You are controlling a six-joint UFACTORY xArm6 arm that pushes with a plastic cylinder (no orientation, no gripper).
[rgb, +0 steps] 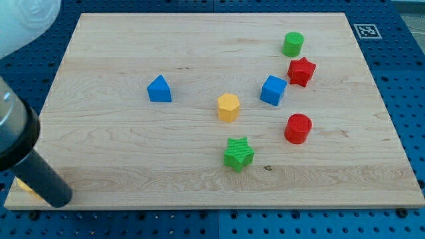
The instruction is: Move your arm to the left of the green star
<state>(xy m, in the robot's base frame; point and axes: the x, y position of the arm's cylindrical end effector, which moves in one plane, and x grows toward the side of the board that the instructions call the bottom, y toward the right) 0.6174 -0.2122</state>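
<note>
My tip [61,199]: a bare rod with no pincer, at the board's bottom left corner.
Green star [238,154]: near the bottom edge, middle, far from my tip.
Yellow block [228,107]: just above the star.

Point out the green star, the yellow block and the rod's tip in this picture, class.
green star [238,153], camera view, centre of its top face.
yellow block [228,104], camera view, its top face.
my tip [60,197], camera view, very end of the rod, far to the view's left of the green star.
</note>
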